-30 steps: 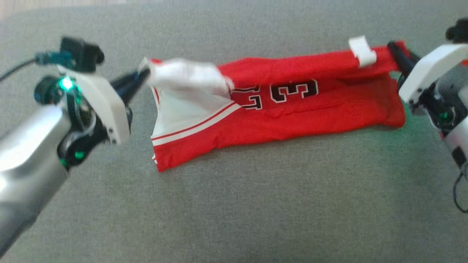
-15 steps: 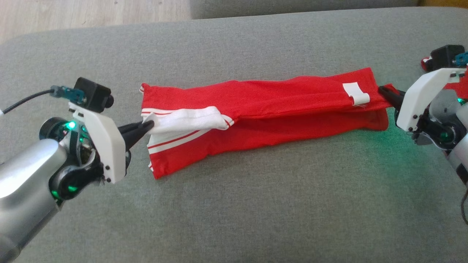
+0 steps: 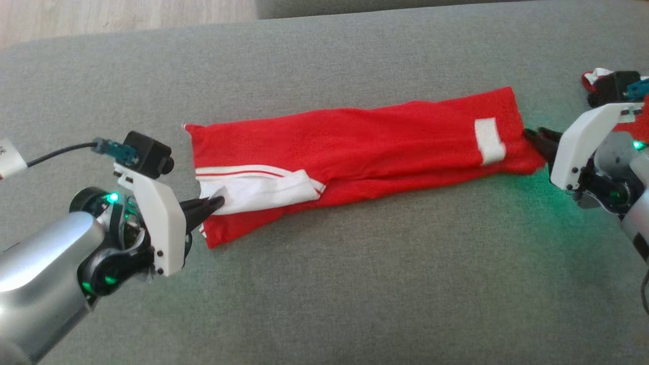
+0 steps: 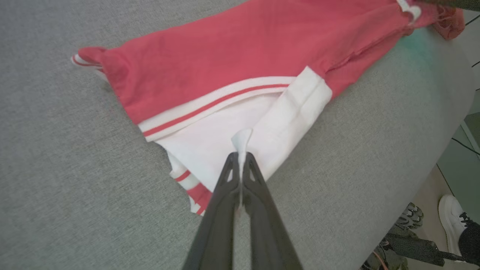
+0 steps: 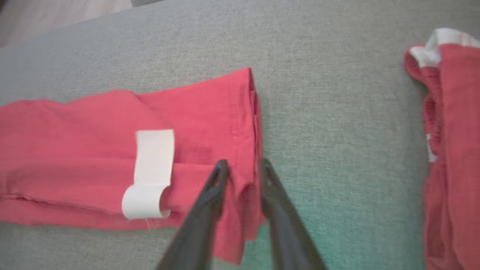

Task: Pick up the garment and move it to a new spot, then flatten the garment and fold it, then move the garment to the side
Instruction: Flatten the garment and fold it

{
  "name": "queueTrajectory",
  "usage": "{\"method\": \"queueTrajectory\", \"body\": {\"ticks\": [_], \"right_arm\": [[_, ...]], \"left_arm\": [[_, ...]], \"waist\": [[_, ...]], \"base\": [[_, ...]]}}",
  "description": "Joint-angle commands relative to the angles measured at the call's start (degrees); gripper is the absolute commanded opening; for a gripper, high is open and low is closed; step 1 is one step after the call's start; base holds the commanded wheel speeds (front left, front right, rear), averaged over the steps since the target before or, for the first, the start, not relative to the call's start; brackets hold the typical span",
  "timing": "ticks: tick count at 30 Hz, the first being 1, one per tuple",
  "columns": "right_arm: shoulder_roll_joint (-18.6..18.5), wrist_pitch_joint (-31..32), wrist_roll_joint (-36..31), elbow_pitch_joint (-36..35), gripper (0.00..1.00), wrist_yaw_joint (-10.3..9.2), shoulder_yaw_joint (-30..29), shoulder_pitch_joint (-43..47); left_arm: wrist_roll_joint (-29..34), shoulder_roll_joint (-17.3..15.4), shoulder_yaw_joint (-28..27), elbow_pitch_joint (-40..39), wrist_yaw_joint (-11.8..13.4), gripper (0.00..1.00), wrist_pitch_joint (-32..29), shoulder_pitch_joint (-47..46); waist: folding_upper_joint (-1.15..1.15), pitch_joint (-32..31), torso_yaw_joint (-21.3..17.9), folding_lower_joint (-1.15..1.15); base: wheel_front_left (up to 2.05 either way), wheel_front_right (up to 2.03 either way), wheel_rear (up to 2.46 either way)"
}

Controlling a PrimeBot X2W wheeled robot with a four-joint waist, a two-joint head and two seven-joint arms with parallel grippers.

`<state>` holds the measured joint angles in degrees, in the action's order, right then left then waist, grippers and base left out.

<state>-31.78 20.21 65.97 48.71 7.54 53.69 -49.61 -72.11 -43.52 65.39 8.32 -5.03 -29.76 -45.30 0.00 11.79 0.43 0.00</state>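
Observation:
The garment is a red jersey with white trim, lying as a long folded strip across the grey cushion. My left gripper is shut on its white corner at the left end, seen pinched between the tips in the left wrist view. My right gripper is at the strip's right end. In the right wrist view its fingers stand a little apart, with the red hem loose between them. A white label lies just left of them.
A second red and white cloth lies to the right of the strip, behind my right wrist. Wooden floor runs past the cushion's far left edge. Shoes stand on the floor beyond the cushion's edge.
Both grippers came down and the strip's top half was laid over the lower half, hiding the number. The right fingers have parted; the left stays shut. The camera also shifted.

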Motion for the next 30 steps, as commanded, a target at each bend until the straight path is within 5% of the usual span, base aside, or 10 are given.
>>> {"method": "queueTrajectory", "body": {"ticks": [1,7,16,19,25,30], "right_arm": [[-0.99,-0.81,-0.14,0.15,1.00,-0.05,-0.35,-0.05],[-0.98,-4.20,-0.07,0.68,1.00,-0.05,-1.39,-1.61],[3.28,-30.16,-1.36,-3.64,1.00,-0.05,-8.46,-3.13],[5.18,-34.21,-3.11,-4.17,1.00,-0.05,-10.90,-2.39],[9.65,-35.17,-13.02,-10.32,1.00,-0.05,-23.04,2.25],[17.39,-35.19,-26.26,-19.66,1.00,-0.05,-37.28,13.30]], "left_arm": [[0.46,-2.65,-2.75,-0.85,0.47,1.00,0.63,-2.40],[3.65,-2.07,-4.52,0.54,2.25,1.00,6.07,-3.46],[5.15,5.44,-17.02,7.34,10.93,1.00,34.92,-1.50],[5.87,6.96,-19.46,7.65,12.50,1.00,41.76,0.50],[12.84,11.20,-29.55,5.15,16.29,1.00,44.70,6.50],[24.61,17.85,-39.26,0.93,15.22,1.00,44.74,16.89]], "waist": [[0.00,0.12,-0.25,0.00],[0.00,-0.62,-0.77,0.00],[0.00,-4.32,-1.82,0.00],[0.00,-5.30,-1.98,0.00],[0.00,-6.67,-1.84,0.00],[0.00,-8.08,-1.76,0.00]], "base": [[0.00,0.00,0.00],[0.00,0.00,0.00],[0.00,0.00,0.00],[0.00,0.00,0.00],[0.00,0.00,0.00],[0.00,0.00,0.00]]}}
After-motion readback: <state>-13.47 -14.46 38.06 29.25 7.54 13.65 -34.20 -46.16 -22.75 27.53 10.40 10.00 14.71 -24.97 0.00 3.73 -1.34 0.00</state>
